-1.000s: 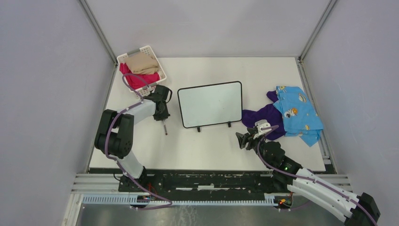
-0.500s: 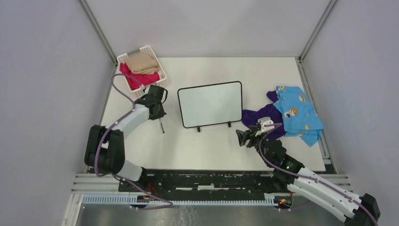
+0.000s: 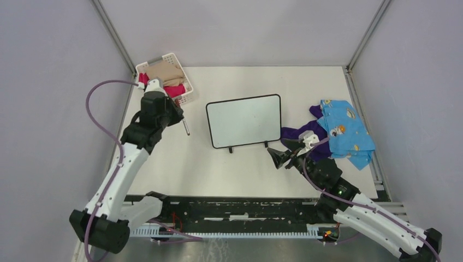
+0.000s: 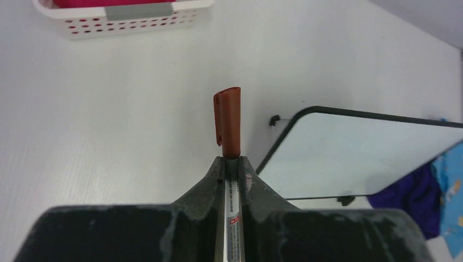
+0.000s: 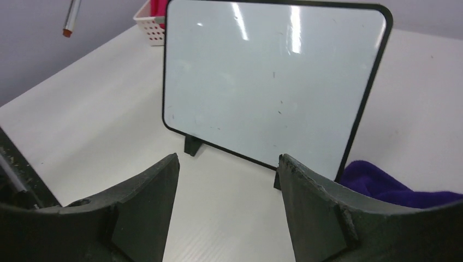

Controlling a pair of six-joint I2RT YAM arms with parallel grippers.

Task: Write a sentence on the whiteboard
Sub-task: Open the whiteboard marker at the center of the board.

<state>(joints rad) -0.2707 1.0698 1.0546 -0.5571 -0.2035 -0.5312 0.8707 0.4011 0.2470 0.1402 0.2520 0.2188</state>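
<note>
The whiteboard (image 3: 244,120) stands on two small black feet at the table's middle, its face blank; it also shows in the left wrist view (image 4: 355,153) and the right wrist view (image 5: 267,76). My left gripper (image 3: 177,115) is shut on a white marker with a red cap (image 4: 227,123), held in the air left of the board. The marker's tail end points down and right; it also shows in the right wrist view (image 5: 71,16). My right gripper (image 3: 279,155) is open and empty, well above the table in front of the board's right foot (image 5: 278,180).
A white slatted basket (image 3: 184,91) with beige and red cloth stands at the back left, behind my left gripper. A purple cloth (image 3: 300,134) and a blue patterned cloth (image 3: 345,131) lie right of the board.
My left arm has lifted and swung up and back with the marker, from near the table to high beside the basket. My right gripper has moved slightly left toward the board.
</note>
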